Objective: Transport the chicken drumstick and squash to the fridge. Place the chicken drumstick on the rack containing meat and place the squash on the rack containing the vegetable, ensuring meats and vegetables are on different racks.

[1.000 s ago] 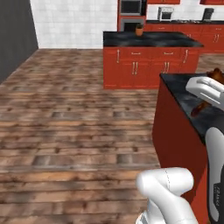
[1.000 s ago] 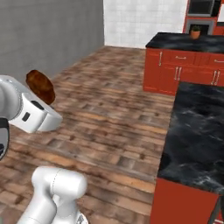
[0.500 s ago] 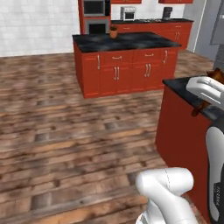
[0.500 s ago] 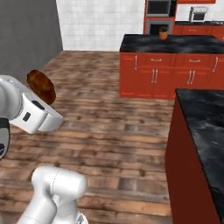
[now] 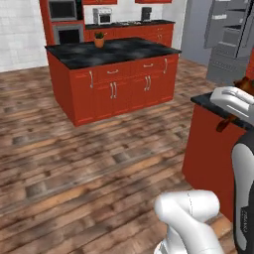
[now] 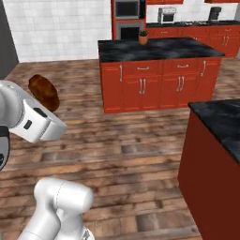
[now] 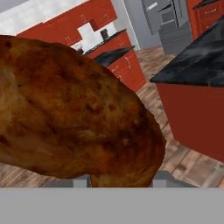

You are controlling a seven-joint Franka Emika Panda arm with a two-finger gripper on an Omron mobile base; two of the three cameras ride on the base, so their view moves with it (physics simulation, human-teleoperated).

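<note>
Chicken drumstick [image 7: 74, 113] sits pinched in the jaws, held up in the air above the wooden floor [image 6: 126, 140]. Far off stands a red island with a black worktop [image 5: 111, 52]; the grey fridge [image 5: 230, 42] is at far right, door open.

Chicken drumstick [image 7: 74, 118], close above the gripper [image 7: 120, 181] tips: mottled brown, orange-brown patches, darker flecks. Beyond it, kitchen island [image 5: 111, 79]: red cabinets, black speckled top. Near counter [image 6: 218, 154], same red and black. Floor [image 6: 136, 140]: brown wood planks, grey streaks. Fridge [image 5: 230, 39], far ahead: grey steel.
</note>
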